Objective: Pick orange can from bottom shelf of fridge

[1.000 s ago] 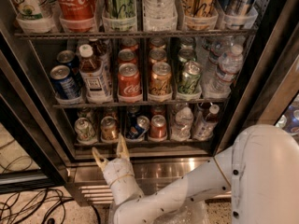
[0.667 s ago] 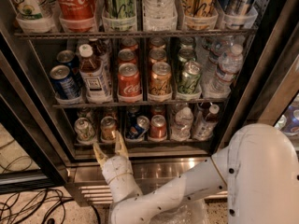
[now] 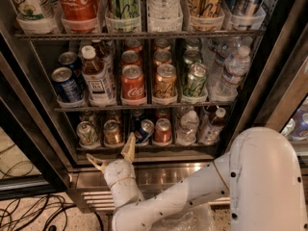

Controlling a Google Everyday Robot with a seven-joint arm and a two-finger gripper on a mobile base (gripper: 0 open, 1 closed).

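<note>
Well, nearest to my view the arm's big white housing (image 3: 267,177) filled the lower right. The forearm ran from it leftward and up to the gripper (image 3: 110,148), which sat low in front of the fridge (image 3: 29,129), over its ribbed steel base (image 3: 183,173) and just below the lip of the bottom shelf (image 3: 197,147). The two fingers (image 3: 129,147) were spread wide apart and held nothing; one pointed up toward the shelf edge and the other splayed out to the left. Just past them, the orange can (image 3: 113,133) stood upright in the second lane from the left on that lowest rack, its long axis vertical. It lay above and behind the parted fingers, roughly in line with the gap between them. A green-and-silver can (image 3: 86,133) stood close on its left, a blue can (image 3: 144,130) appeared tipped on its right, and a small red can (image 3: 162,130) sat one lane further. As I judged it, the reach had to go forward and slightly up, with the fingers turned to straddle the can's sides without nudging those neighbours.
</note>
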